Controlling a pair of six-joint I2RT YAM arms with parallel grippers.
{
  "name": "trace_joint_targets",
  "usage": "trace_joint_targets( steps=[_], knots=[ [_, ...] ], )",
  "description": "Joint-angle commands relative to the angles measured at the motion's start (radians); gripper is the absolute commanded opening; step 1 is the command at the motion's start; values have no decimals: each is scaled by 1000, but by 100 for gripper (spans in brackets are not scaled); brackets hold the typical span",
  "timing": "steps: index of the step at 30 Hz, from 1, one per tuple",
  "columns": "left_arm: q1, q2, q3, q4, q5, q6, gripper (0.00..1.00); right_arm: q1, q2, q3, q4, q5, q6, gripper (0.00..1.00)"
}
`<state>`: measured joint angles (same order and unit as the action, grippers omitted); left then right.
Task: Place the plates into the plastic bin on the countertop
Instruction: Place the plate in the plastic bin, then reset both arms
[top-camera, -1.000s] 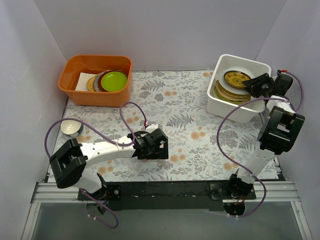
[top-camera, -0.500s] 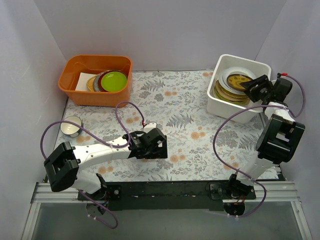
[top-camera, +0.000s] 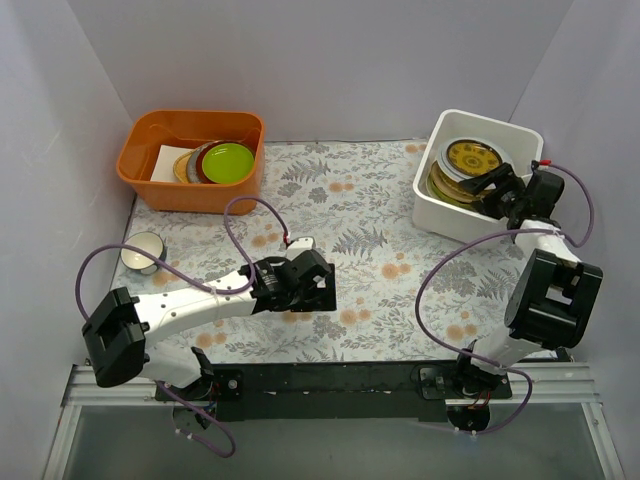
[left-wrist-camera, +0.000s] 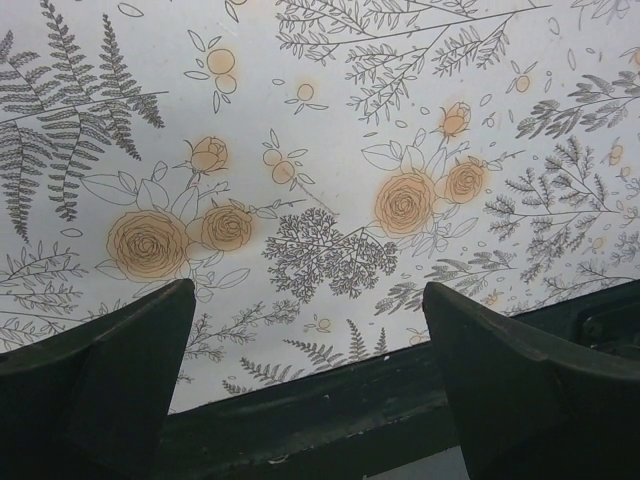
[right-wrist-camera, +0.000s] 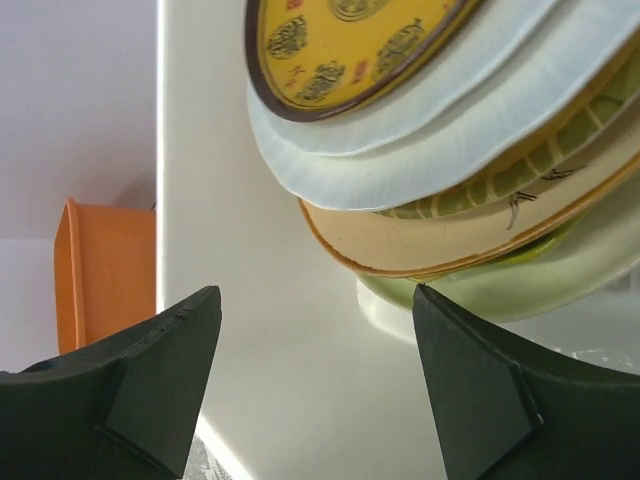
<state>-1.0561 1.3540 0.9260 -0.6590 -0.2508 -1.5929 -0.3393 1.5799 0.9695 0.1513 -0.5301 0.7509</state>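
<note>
plates: the plates (top-camera: 465, 172) sit piled inside the plastic bin (top-camera: 440, 205) at the far right of the counter (top-camera: 370, 210); every task plate i can see is in there.
right hand: the right hand (top-camera: 488, 186) reaches over the bin's near rim beside the pile, fingers apart with nothing between them.
left hand: the left hand (left-wrist-camera: 308, 300) hangs low over the printed counter, spread wide and empty.
pile order: amber patterned plate (right-wrist-camera: 350, 40) on top, then white plate (right-wrist-camera: 400, 130), a second white one, yellow woven-look plate (right-wrist-camera: 520, 170), tan plate (right-wrist-camera: 440, 240) and lime-green plate (right-wrist-camera: 520, 280) lowest in view.
handling: they look stiff, thin and smooth, so probably slippery and liable to chip or clatter if dropped; the pile's rims are offset, so a nudge could slide it.
where to hold: i'd pinch at the rim, one finger over and one under, where an edge overhangs its neighbour.
count, plates in bin: six rims visible in the right wrist view; more may hide beneath.
count, containers: one white bin, one orange tub (top-camera: 140, 165).
count, other: one stack of plates (top-camera: 228, 162) in the orange tub, one small bowl (top-camera: 140, 252) at the left.
count, hands: two.
</note>
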Motion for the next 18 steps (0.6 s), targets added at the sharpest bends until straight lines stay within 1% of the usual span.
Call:
trace_joint_targets(
  steps=[1, 5, 7, 8, 10, 13, 14, 15, 18],
  knots=[
    [-2, -62, 68, -48, -53, 28, 98, 36, -119, -38, -53, -30, -45, 85],
    [-1, -78, 97, -77, -61, 42, 98, 66, -230, -70, -97, -21, -73, 90],
    [2, -93, 102, -80, -55, 44, 98, 69, -276, -100, -91, -30, -70, 90],
    [4, -101, 100, -80, -50, 45, 98, 77, -315, -101, -104, -28, -74, 93],
    [16, -115, 86, -68, -29, 48, 98, 88, -346, -83, -134, -28, -99, 95],
    [42, -141, 63, -44, 1, 57, 98, 135, -389, -43, -226, -10, -154, 97],
    [50, -151, 59, -37, 21, 62, 98, 169, -411, -17, -245, 1, -168, 98],
    [56, -154, 54, -30, 31, 66, 98, 189, -420, -6, -286, 28, -186, 98],
    [80, -165, 46, -16, 64, 83, 98, 269, -468, 11, -334, 97, -232, 98]
  ],
)
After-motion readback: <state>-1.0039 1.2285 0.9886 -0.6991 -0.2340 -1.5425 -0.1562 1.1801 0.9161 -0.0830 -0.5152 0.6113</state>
